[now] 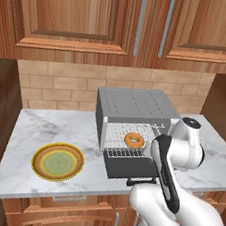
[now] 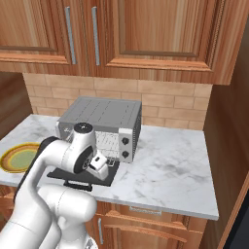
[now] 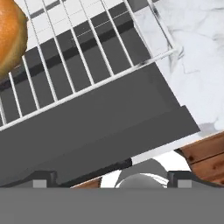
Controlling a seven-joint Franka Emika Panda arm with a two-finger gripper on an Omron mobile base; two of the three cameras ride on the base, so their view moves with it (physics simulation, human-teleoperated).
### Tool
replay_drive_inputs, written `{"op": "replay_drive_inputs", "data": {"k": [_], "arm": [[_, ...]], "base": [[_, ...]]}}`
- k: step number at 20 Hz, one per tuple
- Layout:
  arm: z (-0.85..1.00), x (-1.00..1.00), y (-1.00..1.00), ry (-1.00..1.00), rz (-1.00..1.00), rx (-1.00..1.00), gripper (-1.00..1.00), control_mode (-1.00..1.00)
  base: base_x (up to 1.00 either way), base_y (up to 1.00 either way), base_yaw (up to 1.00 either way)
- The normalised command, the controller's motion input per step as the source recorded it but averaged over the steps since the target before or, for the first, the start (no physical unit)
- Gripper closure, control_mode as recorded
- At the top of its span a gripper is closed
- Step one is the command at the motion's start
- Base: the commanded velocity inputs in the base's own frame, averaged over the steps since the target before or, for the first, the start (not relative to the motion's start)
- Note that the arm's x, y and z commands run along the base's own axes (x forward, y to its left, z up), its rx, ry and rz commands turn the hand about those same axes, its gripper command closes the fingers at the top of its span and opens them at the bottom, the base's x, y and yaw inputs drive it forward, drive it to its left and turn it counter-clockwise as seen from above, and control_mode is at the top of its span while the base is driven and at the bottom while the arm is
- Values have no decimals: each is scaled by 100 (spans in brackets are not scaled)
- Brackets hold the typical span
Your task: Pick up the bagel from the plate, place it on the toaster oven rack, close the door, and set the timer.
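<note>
Marble counter (image 1: 42,126) in white with grey veining runs under wooden cabinets and a tan brick backsplash. We note the silver toaster oven (image 1: 136,108) at the wall with its dark grey door (image 1: 128,166) folded down flat toward the counter edge.

We find the gripper (image 3: 111,177) hard to make out: in the hand view just the two dark finger tips show at the bottom edge, set wide apart with nothing between them, so we record it as released. In the left base view the arm's white links cover it; in the right base view the hand sits over the door, partly masked by the forearm.

We see the bagel (image 1: 134,140), a golden-brown ring, lying on the toaster oven rack (image 1: 127,137), a silver wire grid, beyond the gripper. The hand view cuts it off at the upper left corner, showing one curved orange edge (image 3: 11,35) over the wires (image 3: 87,57).

We note the plate (image 1: 58,162), round with yellow rim and dull green centre, well to the gripper's left; the right base view crops it at the frame edge
</note>
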Motion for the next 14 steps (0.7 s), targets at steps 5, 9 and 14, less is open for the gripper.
{"op": "replay_drive_inputs", "data": {"k": [5, 9, 14], "arm": [[-22, 19, 0, 0, 9, 0, -100, -100], [-17, 25, 0, 0, 9, 0, -100, -100], [-14, 26, 0, 0, 9, 0, -100, -100]], "base": [[0, 0, 0], [0, 0, 0], [0, 0, 0]]}}
